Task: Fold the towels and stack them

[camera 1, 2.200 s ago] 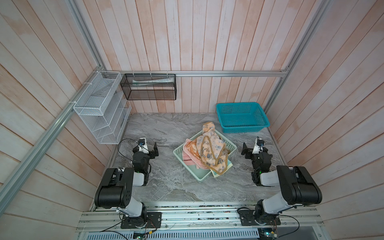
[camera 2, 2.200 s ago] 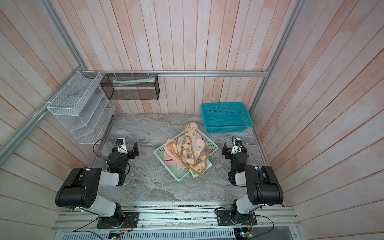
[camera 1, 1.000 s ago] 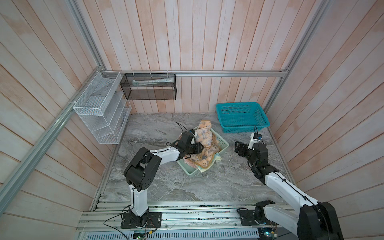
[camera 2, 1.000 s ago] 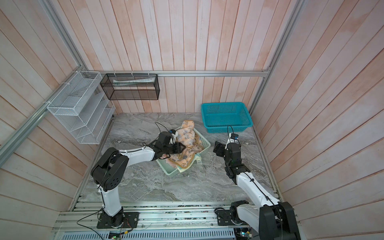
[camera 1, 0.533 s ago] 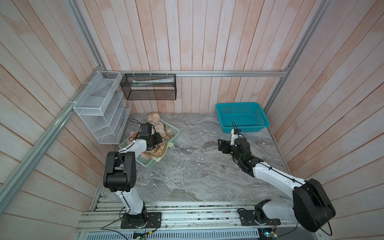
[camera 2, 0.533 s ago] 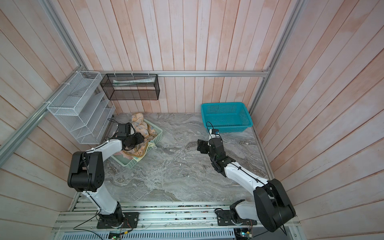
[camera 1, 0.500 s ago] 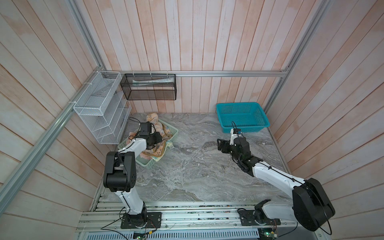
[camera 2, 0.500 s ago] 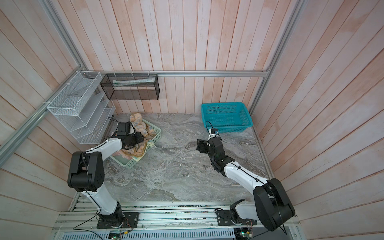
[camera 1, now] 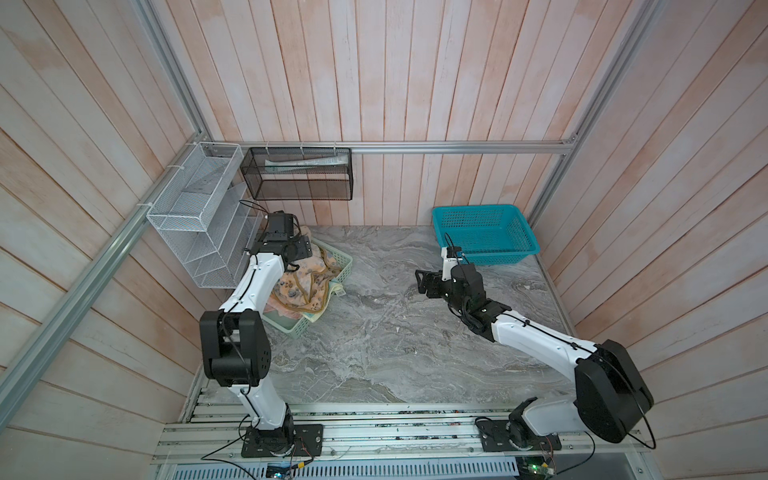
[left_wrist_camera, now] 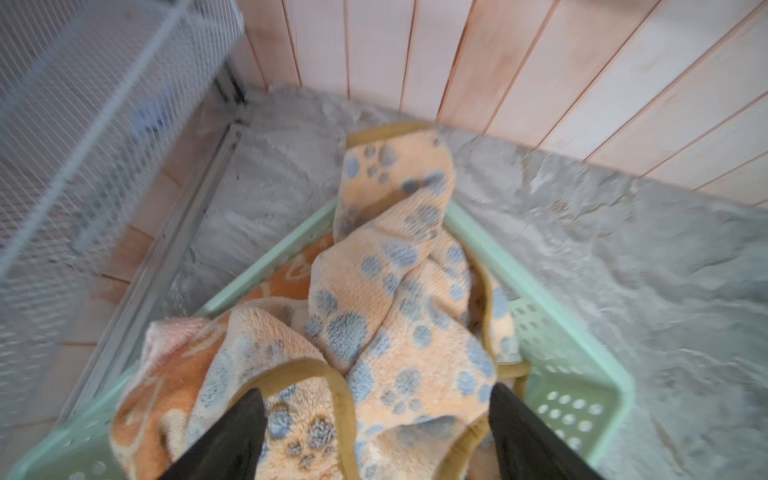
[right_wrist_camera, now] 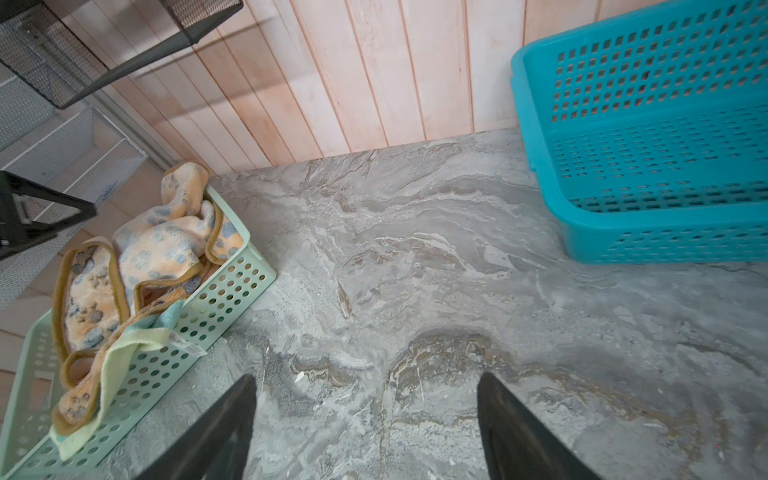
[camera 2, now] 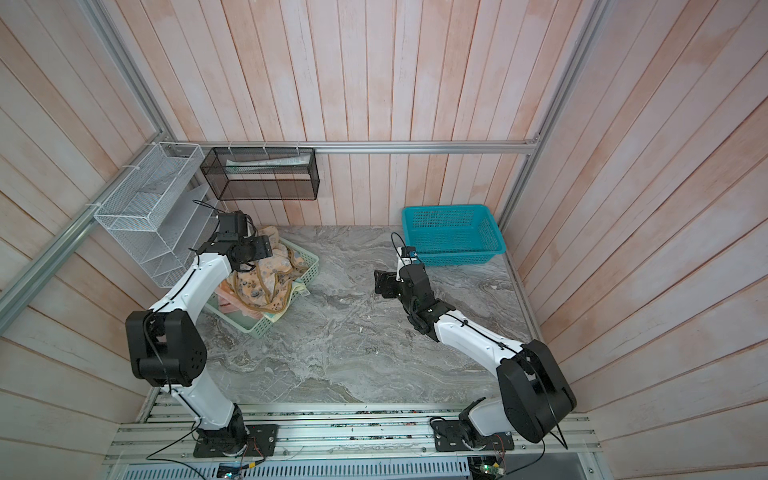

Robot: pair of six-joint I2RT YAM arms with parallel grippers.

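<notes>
Grey marbled worktop (camera 1: 374,353) inside pale plank walls carries 2 perforated plastic baskets. Directly under your left gripper (left_wrist_camera: 376,395), the mint-green basket (right_wrist_camera: 224,299) holds the towels in 1 crumpled heap. The fluffy peach paw-print towel (left_wrist_camera: 395,291), edged in brown, lies on top with 1 corner flopped over the rim. An orange towel (left_wrist_camera: 286,274) shows beneath it, and a pale yellow-green towel (right_wrist_camera: 120,361) drapes over the side wall. Your left arm reaches far out and bends down over the heap, its gripper spread wide just above the paw-print towel and gripping nothing. Your right gripper (right_wrist_camera: 368,380) hovers low over the worktop, equally wide and holding nothing. The teal basket (right_wrist_camera: 665,241) stands just beyond it, against the back wall.
</notes>
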